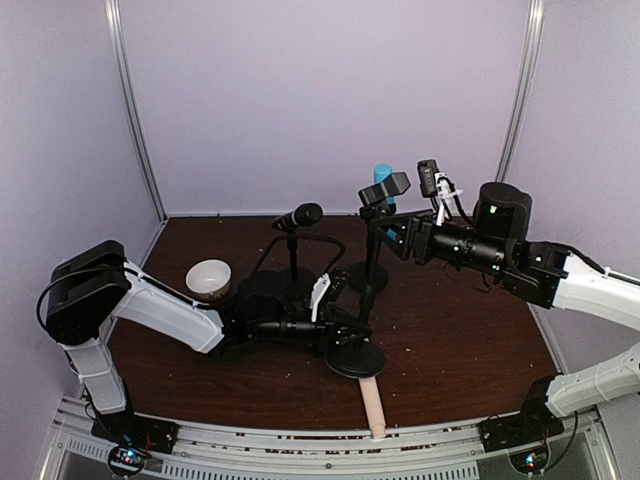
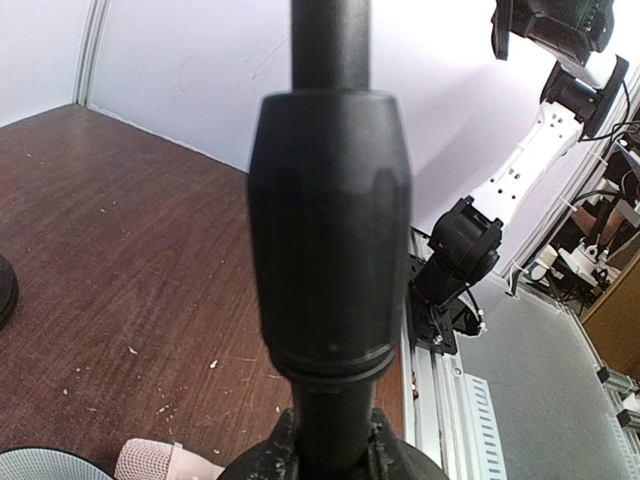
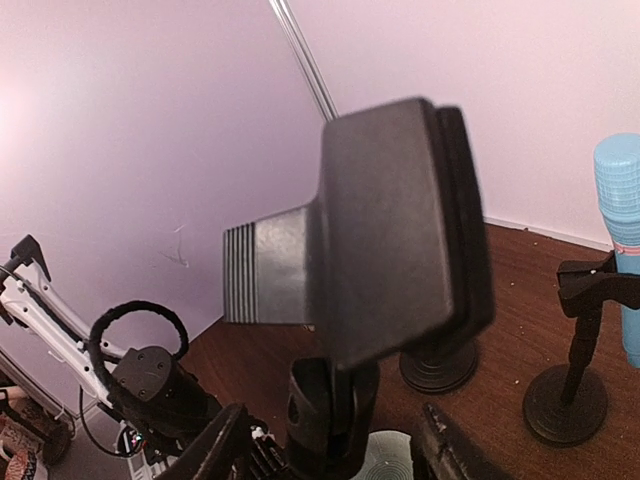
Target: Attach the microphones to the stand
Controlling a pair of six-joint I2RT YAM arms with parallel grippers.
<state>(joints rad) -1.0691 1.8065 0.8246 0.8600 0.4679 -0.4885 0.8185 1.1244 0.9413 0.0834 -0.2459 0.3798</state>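
Closest: stand pole (image 2: 330, 220), left gripper (image 1: 340, 312) clamped on it; right gripper (image 3: 330, 445), jaws parted, flanks empty clip (image 3: 400, 230). Likely readying clip; next calls for fetching pink microphone (image 1: 372, 405).

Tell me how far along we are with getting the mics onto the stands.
Done: the black microphone and the light blue microphone each sit in a stand clip.
In hand: the left gripper is shut on the front stand, low on its pole. The right gripper is open around the stem under its empty clip.
Left: the pink-beige microphone lies unheld on the table.
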